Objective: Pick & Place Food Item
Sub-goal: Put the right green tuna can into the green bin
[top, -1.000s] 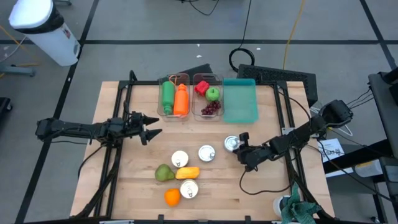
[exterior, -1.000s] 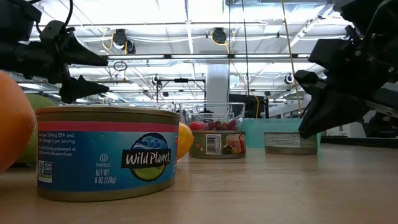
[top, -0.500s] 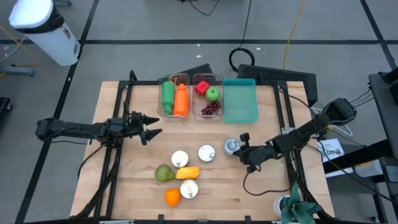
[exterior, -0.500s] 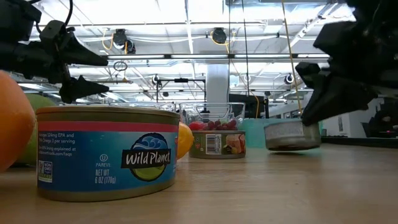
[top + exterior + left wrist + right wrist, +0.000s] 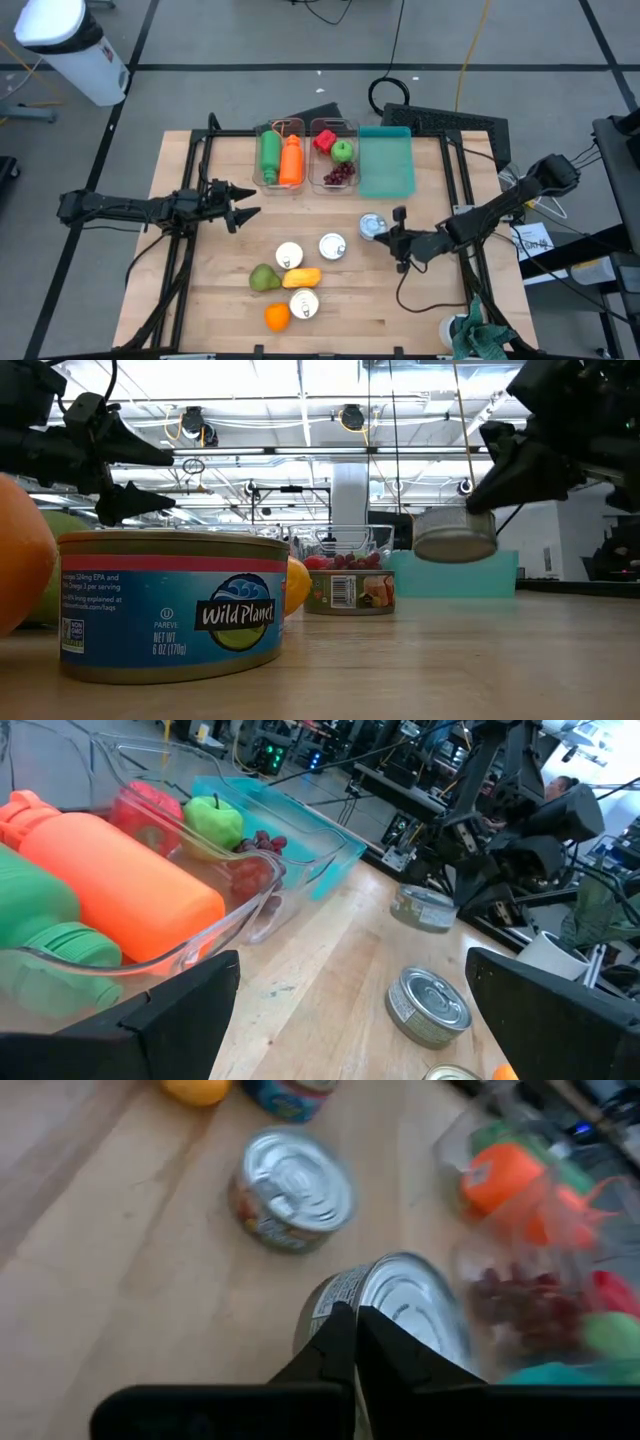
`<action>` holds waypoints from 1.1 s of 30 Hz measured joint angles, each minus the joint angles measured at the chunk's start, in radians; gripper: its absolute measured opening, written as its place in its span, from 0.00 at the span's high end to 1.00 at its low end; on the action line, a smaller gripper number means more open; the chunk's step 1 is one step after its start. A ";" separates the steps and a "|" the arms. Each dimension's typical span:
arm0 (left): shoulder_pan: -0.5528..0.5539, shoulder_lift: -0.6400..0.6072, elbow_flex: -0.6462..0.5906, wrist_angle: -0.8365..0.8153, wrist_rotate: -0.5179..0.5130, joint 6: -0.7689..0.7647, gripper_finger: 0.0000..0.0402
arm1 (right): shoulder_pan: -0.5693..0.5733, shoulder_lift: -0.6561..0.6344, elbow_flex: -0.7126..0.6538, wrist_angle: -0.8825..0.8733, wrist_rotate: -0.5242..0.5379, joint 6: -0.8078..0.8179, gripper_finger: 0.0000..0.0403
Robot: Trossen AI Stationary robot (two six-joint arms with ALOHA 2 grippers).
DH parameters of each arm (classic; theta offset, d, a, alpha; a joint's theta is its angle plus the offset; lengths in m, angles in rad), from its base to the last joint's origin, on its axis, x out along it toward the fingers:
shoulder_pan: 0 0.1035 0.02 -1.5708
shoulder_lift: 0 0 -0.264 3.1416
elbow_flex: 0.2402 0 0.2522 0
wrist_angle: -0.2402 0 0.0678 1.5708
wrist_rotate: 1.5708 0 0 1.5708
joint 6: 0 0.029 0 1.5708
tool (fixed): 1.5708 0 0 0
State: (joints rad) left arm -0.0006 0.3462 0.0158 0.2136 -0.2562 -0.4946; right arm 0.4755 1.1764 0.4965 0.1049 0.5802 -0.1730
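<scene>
At the left of the high view the left claw [image 5: 243,214] waits over the bare wooden surface [image 5: 430,320] with its fingers spread wide and nothing between them. Right of it, in the lower middle of the frame, lie a green pear [image 5: 264,278], a yellow fruit [image 5: 303,277], an orange [image 5: 277,317] and three tins still standing on the wood [image 5: 289,255] [image 5: 304,303] [image 5: 332,246]. Above these, at the upper middle, sit two clear bins, one holding the green and orange bottles [image 5: 279,157], one the apple and grapes [image 5: 334,155], with an empty teal tray [image 5: 386,162] just beside them on the right. Right of centre, the right claw [image 5: 398,238] is pinched tightly on the rim of a small can [image 5: 373,227]; the low view shows that can [image 5: 455,534] hanging clear of the surface, at the upper right of the frame. The can looks rigid, fairly dense for its size and smooth-sided, so this thin edge grip could let it swing or slip; a hold across the body would likely be steadier. The wooden surface seems its likely destination.
</scene>
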 joint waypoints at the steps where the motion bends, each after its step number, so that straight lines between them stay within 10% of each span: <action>1: 0.000 0.000 0.000 0.000 0.000 0.000 0.01 | 0.000 -0.008 0.000 0.003 0.014 -0.012 1.00; 26: 0.000 0.000 0.000 0.000 0.000 0.000 0.01 | -0.154 -0.175 0.003 0.112 0.022 -0.139 0.99; 33: 0.000 0.000 0.000 0.000 0.000 0.000 0.01 | -0.132 -0.148 0.003 0.077 -0.115 0.016 0.73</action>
State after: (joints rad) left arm -0.0006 0.3466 0.0158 0.2134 -0.2558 -0.4942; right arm 0.3437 1.0287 0.4995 0.1820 0.4653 -0.1569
